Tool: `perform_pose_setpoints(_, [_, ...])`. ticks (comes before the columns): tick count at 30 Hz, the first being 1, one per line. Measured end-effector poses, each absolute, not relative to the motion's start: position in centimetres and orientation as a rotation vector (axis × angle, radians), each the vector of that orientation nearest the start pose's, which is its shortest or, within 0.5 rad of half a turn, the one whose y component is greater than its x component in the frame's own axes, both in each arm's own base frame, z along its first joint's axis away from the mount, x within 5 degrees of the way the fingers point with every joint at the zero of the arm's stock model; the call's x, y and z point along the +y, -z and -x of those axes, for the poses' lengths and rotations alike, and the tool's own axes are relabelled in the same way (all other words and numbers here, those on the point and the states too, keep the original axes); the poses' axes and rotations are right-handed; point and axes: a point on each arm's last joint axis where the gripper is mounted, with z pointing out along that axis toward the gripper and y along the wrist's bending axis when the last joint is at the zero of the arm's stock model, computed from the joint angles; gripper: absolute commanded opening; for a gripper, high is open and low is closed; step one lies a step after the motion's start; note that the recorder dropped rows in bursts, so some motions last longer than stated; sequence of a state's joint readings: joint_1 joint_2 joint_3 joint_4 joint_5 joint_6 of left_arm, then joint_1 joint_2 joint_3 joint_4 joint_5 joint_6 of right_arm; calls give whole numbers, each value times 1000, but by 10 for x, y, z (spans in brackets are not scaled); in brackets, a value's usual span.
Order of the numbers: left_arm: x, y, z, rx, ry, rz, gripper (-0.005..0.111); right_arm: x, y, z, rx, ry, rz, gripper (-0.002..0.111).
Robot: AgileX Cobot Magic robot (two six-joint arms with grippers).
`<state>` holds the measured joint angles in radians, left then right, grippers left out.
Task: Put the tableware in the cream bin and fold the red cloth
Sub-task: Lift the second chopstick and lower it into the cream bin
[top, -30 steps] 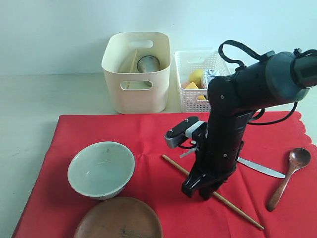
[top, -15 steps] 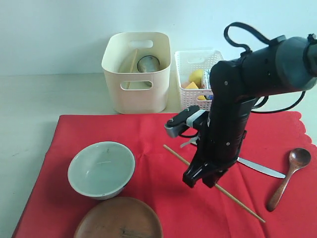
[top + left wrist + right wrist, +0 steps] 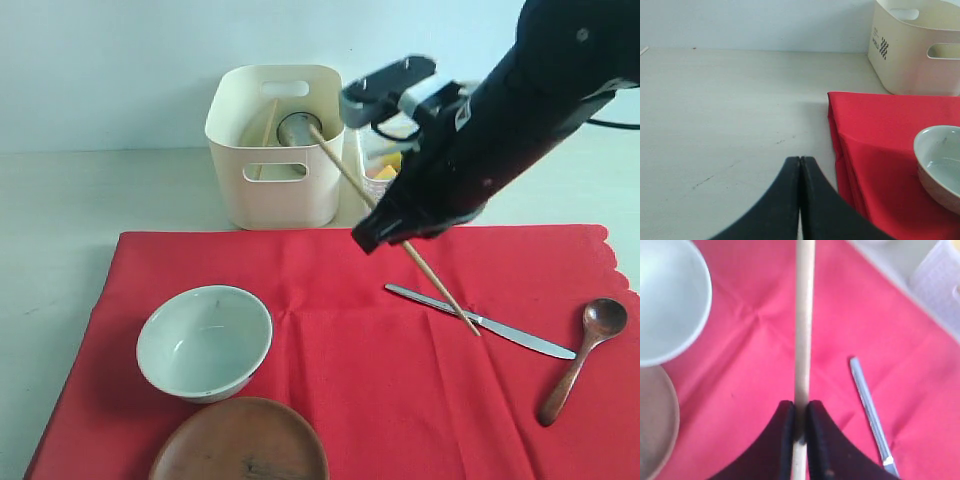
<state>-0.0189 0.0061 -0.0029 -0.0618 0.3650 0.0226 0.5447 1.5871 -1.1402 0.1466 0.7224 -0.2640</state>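
My right gripper [image 3: 385, 235] [image 3: 800, 412] is shut on a wooden chopstick [image 3: 345, 165] [image 3: 804, 315], held tilted in the air above the red cloth [image 3: 350, 400]. The chopstick's upper end points over the cream bin [image 3: 275, 150], which holds a steel cup [image 3: 298, 128] and another chopstick [image 3: 268, 125]. On the cloth lie a pale bowl [image 3: 204, 340], a wooden plate [image 3: 240, 445], a silver knife [image 3: 480, 322] and a wooden spoon [image 3: 585, 355]. My left gripper [image 3: 800, 162] is shut and empty over bare table beside the cloth's edge [image 3: 880, 130], near the bowl [image 3: 940, 165].
A white perforated basket [image 3: 368, 195] with yellow food stands right of the cream bin, mostly hidden behind my right arm. Pale bare tabletop [image 3: 730, 100] stretches left of the cloth. A wall closes off the back.
My right gripper has closed on the chopstick and lifted it off the cloth, carrying it up and back toward the cream bin. The knife now lies uncovered. The left gripper has not moved.
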Motion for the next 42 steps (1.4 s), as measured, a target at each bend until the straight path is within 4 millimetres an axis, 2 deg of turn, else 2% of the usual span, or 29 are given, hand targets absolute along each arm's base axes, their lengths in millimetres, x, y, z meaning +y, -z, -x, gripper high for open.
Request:
perform_pose_setpoints(6, [-3, -181, -53, 1851, 58, 0, 0, 182, -296, -283, 2210, -353, 747, 0])
perform_pose_setpoints(12, [-3, -181, -53, 1851, 58, 0, 0, 186, -314, -299, 1982, -385, 589, 0])
perform_pose_setpoints(16, [-3, -181, -53, 1851, 58, 0, 0, 189, -317, -314, 1841, -392, 471, 0])
perform_pose_setpoints(21, [-3, -181, -53, 1851, 58, 0, 0, 196, -309, -337, 1692, -364, 372, 0])
perform_pose_setpoints(27, [-3, -181, -53, 1851, 58, 0, 0, 215, -300, -374, 1630, -354, 342, 0])
perform_pose_setpoints(34, [-3, -181, -53, 1851, 58, 0, 0, 240, -271, -415, 1636, -346, 351, 0])
perform_pose_setpoints(42, [-3, -181, -53, 1851, 58, 0, 0, 256, -228, -437, 1689, -321, 410, 0])
